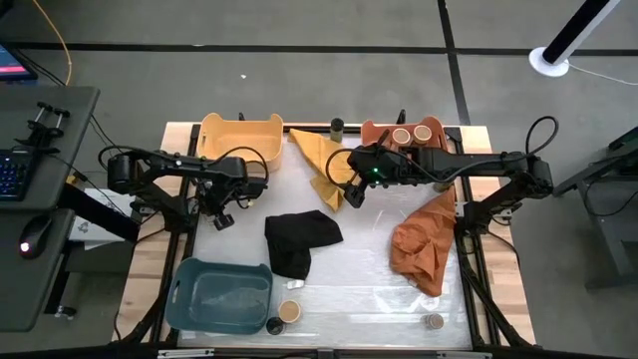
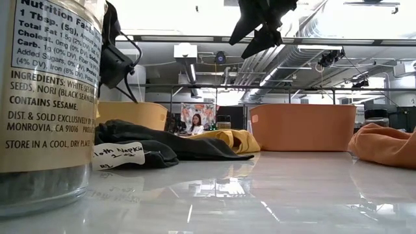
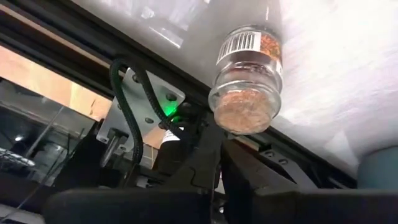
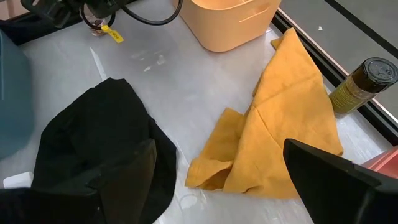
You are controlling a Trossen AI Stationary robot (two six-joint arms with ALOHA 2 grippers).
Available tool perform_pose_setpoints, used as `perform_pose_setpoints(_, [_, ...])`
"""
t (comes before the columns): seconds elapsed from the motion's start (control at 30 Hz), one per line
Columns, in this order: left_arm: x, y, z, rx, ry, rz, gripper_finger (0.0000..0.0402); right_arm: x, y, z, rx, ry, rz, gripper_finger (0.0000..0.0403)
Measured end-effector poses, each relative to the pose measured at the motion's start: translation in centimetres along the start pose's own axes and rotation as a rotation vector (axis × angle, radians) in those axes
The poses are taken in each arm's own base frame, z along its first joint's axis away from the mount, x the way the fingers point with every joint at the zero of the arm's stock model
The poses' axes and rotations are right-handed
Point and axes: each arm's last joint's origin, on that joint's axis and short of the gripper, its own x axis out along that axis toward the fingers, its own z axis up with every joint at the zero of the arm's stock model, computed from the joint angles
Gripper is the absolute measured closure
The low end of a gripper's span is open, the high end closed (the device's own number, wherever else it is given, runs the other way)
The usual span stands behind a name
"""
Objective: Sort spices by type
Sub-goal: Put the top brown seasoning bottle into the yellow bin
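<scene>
The left gripper's (image 3: 219, 146) jaws are shut tight, and nothing is squeezed between them. Just past the tips is a glass jar of red-brown spice (image 3: 245, 81). I cannot tell if the jar touches the fingers. This gripper is over the left part of the table (image 1: 369, 289), near the yellow bin (image 1: 239, 135).

The right gripper's (image 4: 221, 155) jaws are spread wide and hold nothing. It hangs in the air over the middle of the table. Under it lies the yellow cloth (image 4: 280, 118), with the black cloth (image 4: 93, 143) just beside it.

A dark-lid jar (image 4: 360, 84) stands at the far edge of the table, next to the yellow cloth. It is between the yellow bin and the salmon bin (image 1: 374, 132). Two tan-lid jars (image 1: 402, 136) stand inside the salmon bin.

The orange cloth (image 1: 424, 239) lies in a heap on the right side, in front of the salmon bin.

The blue bin (image 1: 221, 294) sits at the near left corner. Just beside it are a tan-lid jar (image 1: 290, 311) and a small dark-lid jar (image 1: 274, 325). One more jar (image 1: 432, 321) stands alone at the near right, well apart from the others.

In the low view, a labelled jar (image 2: 45, 97) stands very close to the camera. Far back in the room sits a person (image 2: 195, 123).
</scene>
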Motion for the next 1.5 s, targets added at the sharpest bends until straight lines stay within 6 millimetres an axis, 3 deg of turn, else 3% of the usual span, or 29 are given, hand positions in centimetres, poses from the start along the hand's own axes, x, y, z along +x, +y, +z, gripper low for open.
perform_pose_setpoints(1.5, [-0.2, -0.6, 1.3, -0.018, -0.13, -0.098, 0.0401, 0.0, 0.0, 0.0, 0.004, 0.0, 0.0, 0.0055])
